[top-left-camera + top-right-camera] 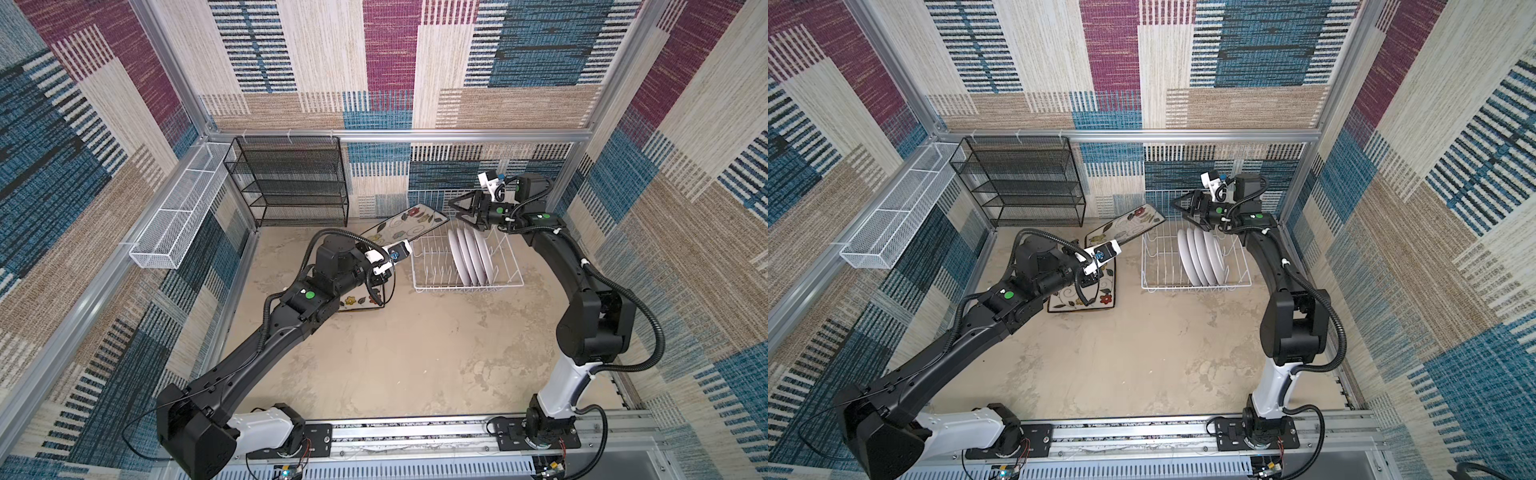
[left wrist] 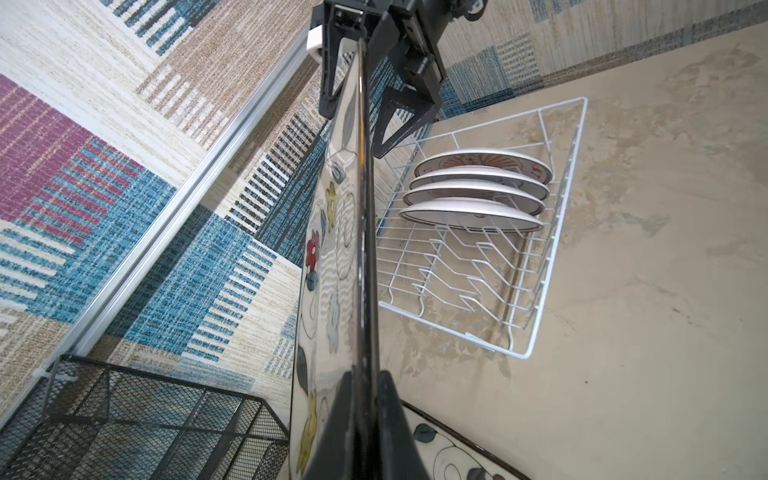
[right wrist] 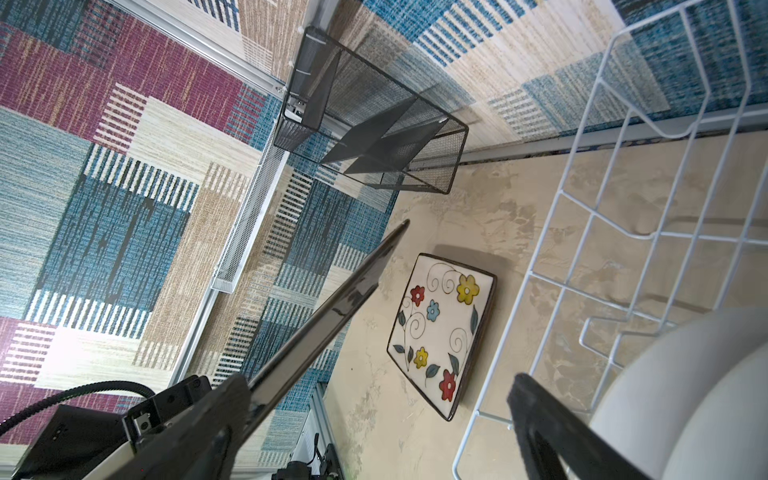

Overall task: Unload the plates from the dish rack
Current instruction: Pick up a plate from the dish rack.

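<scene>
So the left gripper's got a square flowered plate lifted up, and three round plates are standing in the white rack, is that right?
Not quite: four round plates stand in the dish rack, not three, as the left wrist view shows. The left gripper is indeed shut on a raised square flowered plate.

We log the left arm (image 1: 257,353) stretched from the near-left base toward the far middle, with the left gripper (image 2: 365,386) clamped tight on the near edge of a tilted square plate (image 1: 409,224). The right arm (image 1: 582,316) rises from the near-right base and its forearm reaches far and left. The right gripper (image 1: 455,211) has its jaws spread wide on either side of that plate's far edge.
</scene>
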`<state>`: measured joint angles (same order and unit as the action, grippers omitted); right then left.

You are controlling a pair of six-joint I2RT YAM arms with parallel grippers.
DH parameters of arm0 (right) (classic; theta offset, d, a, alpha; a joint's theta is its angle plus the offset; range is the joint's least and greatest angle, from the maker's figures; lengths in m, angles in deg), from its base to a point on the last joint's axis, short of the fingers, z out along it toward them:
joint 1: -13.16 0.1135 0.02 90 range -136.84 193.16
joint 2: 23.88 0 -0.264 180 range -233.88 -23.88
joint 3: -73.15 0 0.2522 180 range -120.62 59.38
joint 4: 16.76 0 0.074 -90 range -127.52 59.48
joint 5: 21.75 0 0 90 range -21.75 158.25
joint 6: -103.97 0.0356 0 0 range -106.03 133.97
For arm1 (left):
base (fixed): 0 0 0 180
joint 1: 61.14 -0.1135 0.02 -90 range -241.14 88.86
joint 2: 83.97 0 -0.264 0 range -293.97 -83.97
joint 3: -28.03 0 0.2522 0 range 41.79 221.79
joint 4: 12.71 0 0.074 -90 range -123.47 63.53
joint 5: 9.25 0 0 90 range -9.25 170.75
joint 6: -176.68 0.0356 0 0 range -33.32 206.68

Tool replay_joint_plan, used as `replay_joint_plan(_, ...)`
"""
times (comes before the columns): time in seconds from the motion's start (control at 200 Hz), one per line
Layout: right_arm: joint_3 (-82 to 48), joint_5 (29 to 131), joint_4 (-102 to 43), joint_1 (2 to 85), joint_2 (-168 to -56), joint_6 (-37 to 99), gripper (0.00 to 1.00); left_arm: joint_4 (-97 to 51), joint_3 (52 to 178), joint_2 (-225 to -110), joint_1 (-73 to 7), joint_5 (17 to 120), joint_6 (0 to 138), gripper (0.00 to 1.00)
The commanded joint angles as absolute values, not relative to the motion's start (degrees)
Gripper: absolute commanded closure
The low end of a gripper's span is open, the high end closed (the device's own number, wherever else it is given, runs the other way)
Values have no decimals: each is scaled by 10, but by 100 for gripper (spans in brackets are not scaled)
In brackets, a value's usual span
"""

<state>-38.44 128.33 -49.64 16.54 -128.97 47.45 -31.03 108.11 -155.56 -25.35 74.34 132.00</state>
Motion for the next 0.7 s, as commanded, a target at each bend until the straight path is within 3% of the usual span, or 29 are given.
replay_joint_plan(0.0,-382,1319,-523,174,-1291,467,2,-160,1070,-1549,-241,769,1403,100)
replay_joint_plan(0.341,-333,1336,-521,198,-1281,457,12,-129,1044,-1562,-217,794,1477,100)
replay_joint_plan(0.696,-312,1362,-537,211,-1290,450,39,-94,1014,-1576,-203,809,1551,100)
